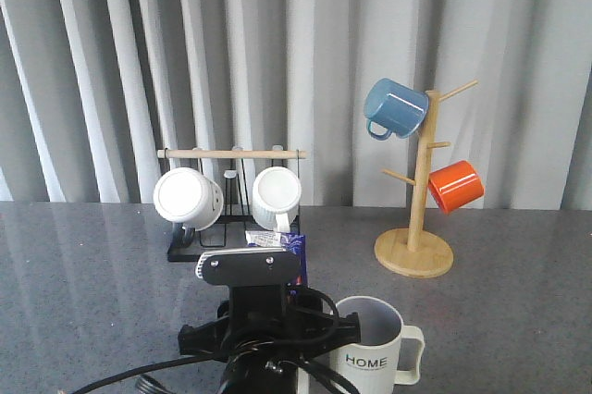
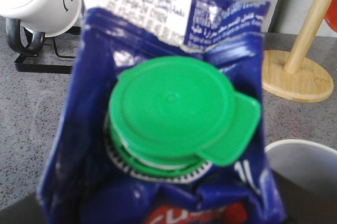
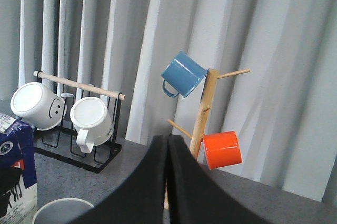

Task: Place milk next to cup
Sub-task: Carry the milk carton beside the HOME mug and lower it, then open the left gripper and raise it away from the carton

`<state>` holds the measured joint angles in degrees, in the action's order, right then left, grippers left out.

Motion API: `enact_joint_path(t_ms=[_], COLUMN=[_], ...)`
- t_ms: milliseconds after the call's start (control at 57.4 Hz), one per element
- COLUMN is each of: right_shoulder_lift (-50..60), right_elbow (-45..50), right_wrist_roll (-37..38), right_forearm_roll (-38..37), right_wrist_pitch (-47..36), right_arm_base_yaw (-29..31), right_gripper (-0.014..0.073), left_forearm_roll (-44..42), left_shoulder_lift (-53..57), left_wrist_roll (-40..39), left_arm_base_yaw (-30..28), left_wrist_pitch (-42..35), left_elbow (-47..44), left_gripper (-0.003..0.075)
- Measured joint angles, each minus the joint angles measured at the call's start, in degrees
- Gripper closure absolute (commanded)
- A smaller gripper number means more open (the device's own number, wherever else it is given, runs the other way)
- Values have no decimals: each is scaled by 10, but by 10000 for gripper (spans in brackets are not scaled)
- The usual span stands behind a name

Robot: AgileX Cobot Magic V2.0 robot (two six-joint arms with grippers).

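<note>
The milk [image 2: 174,129] fills the left wrist view: a blue carton with a green round cap, its sides dented, sitting where my left gripper's jaws are. The fingers themselves are hidden by it. In the front view only the carton's top [image 1: 294,248] shows behind my left arm's wrist [image 1: 248,269]. The cup [image 1: 370,343], off-white with black "HOME" lettering, stands just right of the carton with its handle to the right; its rim [image 2: 308,155] is close beside the milk. My right gripper [image 3: 168,148] is shut on nothing, raised above the table. From there the milk [image 3: 16,171] and the cup [image 3: 60,211] show low down.
A black wire rack [image 1: 185,251] with a wooden bar holds two white mugs [image 1: 188,198] [image 1: 277,196] behind the milk. A wooden mug tree [image 1: 414,251] with a blue mug [image 1: 394,107] and an orange mug [image 1: 456,185] stands at the back right. Grey curtains close off the back.
</note>
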<state>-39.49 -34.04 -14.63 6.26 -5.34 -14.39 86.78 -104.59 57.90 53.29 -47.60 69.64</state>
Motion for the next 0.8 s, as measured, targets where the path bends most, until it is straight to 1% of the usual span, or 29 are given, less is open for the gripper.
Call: enact_joint_path(t_ms=[105, 174, 226, 279, 296, 331, 348, 418, 644, 801], right_shoulder_lift=[0, 0, 0, 0, 0, 0, 0, 0, 0, 0], right_elbow=[0, 0, 0, 0, 0, 0, 0, 0, 0, 0], right_wrist_roll=[0, 0, 0, 0, 0, 0, 0, 0, 0, 0], right_forearm_roll=[0, 0, 0, 0, 0, 0, 0, 0, 0, 0], right_wrist_pitch=[0, 0, 0, 0, 0, 0, 0, 0, 0, 0], right_arm_base_yaw=[0, 0, 0, 0, 0, 0, 0, 0, 0, 0], right_gripper=[601, 601, 601, 601, 601, 601, 601, 601, 601, 601], left_forearm_roll=[0, 0, 1, 2, 2, 3, 3, 4, 7, 7], left_shoulder_lift=[0, 0, 0, 0, 0, -1, -2, -4, -1, 26], left_wrist_roll=[-1, -1, -1, -1, -1, 0, 0, 8, 26, 28], left_arm_base_yaw=[0, 0, 0, 0, 0, 0, 0, 0, 3, 11], left_wrist_pitch=[-4, -7, -10, -14, -16, -21, -23, -32, -34, -34], left_elbow=[0, 0, 0, 0, 0, 0, 0, 0, 0, 0], left_gripper=[508, 437, 361, 266, 220, 155, 108, -16, 2, 9])
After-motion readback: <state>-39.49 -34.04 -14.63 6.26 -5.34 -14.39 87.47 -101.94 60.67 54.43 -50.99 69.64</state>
